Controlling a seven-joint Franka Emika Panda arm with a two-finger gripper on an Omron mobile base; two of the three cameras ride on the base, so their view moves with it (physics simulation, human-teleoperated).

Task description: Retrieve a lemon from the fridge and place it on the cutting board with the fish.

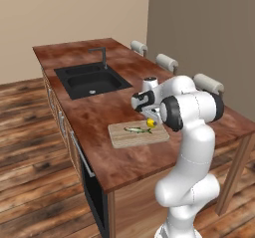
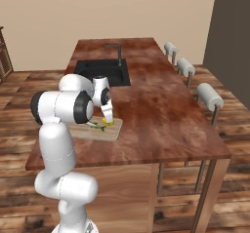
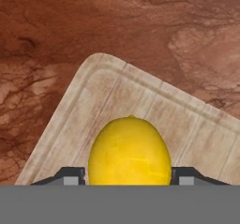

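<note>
Bottom centre of the hand view, claw [image 3: 129,177] tips sit at either side of one lemon [image 3: 129,153]; gripped or just let go, cannot tell. Lemon is at the cutting board [image 3: 93,106], low over it or resting, likely for release beside the one fish [image 1: 137,130]. Past that, bench [image 1: 99,117]; upper left, one sink [image 1: 92,79]; along the upper right, three stools [image 2: 209,96].
</note>
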